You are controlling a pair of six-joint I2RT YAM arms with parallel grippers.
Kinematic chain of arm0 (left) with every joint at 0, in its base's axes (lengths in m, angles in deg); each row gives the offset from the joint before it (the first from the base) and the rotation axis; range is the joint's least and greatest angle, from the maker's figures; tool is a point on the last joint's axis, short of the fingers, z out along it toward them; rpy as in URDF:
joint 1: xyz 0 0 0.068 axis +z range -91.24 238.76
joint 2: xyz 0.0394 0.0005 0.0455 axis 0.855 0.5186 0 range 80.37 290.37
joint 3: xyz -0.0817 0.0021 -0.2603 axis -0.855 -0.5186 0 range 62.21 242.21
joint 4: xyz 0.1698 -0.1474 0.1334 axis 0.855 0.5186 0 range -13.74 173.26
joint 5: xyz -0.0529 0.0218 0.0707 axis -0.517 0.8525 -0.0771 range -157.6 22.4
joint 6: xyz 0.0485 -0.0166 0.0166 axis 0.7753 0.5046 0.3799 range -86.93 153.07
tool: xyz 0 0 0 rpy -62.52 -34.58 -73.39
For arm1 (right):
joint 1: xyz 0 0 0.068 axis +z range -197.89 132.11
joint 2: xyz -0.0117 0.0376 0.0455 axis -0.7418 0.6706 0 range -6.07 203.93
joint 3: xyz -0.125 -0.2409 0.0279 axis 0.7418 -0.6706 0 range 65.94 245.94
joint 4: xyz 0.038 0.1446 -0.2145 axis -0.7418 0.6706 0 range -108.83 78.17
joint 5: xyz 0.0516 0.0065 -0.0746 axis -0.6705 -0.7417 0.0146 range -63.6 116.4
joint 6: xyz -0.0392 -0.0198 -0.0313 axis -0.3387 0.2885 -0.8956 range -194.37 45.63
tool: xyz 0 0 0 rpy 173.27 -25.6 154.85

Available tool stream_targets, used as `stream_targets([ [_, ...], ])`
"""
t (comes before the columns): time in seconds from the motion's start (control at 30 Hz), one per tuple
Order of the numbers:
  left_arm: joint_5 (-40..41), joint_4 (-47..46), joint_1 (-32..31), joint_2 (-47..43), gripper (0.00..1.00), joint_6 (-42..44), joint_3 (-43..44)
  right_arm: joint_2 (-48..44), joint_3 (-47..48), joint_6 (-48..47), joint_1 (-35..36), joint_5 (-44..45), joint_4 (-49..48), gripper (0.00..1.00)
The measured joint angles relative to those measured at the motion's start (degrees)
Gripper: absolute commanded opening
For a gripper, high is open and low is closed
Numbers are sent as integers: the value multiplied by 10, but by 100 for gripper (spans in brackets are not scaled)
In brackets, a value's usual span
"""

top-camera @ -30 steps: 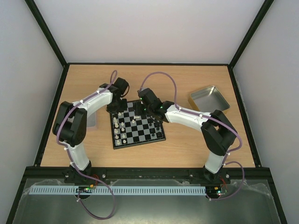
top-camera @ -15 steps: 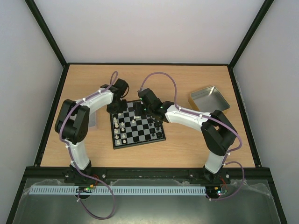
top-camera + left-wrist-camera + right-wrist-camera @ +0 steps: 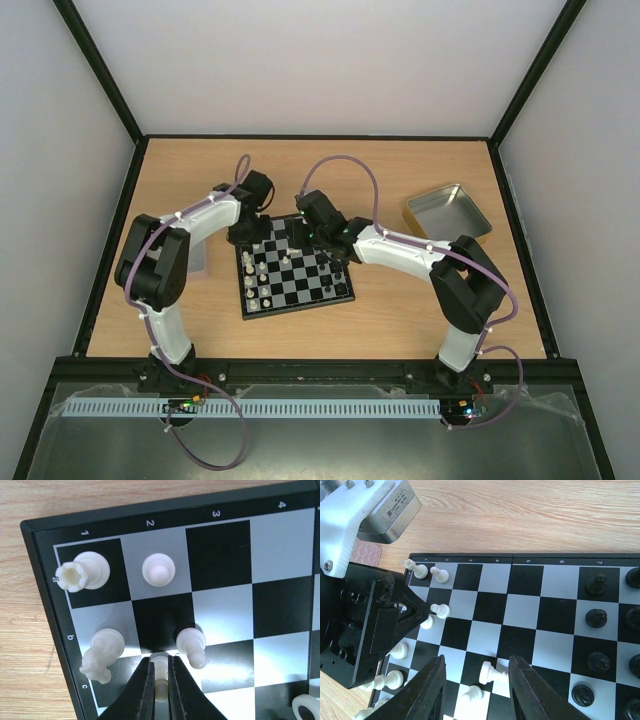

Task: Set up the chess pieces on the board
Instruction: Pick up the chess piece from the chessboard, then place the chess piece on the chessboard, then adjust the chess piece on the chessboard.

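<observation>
Chess pieces are partly set out on the board, which lies mid-table between the arms, whites along its left side and blacks on its right. The left claw is clamped on a small white piece near the far-left corner, close beside the knight and a leaning pawn. The lift should go straight up before any sideways travel so neither neighbour is knocked. The piece should then be set down upright, centred on its square, before release.

The right claw stands apart, straddling a white pawn that seems to lie on its side, not gripping it.

Against the earlier frames, the left arm has shifted slightly at the elbow and its claw has tightened. The board and right arm look unchanged.
</observation>
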Motion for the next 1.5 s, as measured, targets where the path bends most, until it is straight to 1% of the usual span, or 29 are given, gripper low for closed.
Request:
stream_targets([
  [0.3, -9, 1, -9, -5, 3, 6, -5, 0, -1, 4, 0, 0, 0, 34],
  [0.4, -12, 1, -9, -5, 8, 6, -5, 0, -2, 4, 0, 0, 0, 34],
  [0.5, -16, 3, -9, -5, 18, 8, -5, 0, -2, 4, 0, -1, 0, 34],
  [0.53, -18, 5, -10, -5, 20, 8, -5, 0, -2, 4, 0, -1, 0, 34],
  [0.67, -22, 25, -13, -4, 24, 10, 1, 0, -2, 6, 0, -1, 0, 34],
  [0.8, -22, 35, -14, -3, 27, 10, 30, 0, -3, 8, 0, -1, 0, 34],
  [0.93, -19, 33, -14, -1, 27, 10, 46, 0, -8, 9, 0, -1, 0, 34],
  [1.2, -13, 33, -14, 26, 27, 10, 47, 0, -12, 13, 0, 2, 0, 34],
  [1.3, -11, 31, -13, 33, 25, 10, 47, 0, -13, 14, 0, 2, 0, 33],
  [1.5, -9, 25, -8, 43, 17, 10, 56, 0, -14, 14, 0, 2, 0, 33],
])
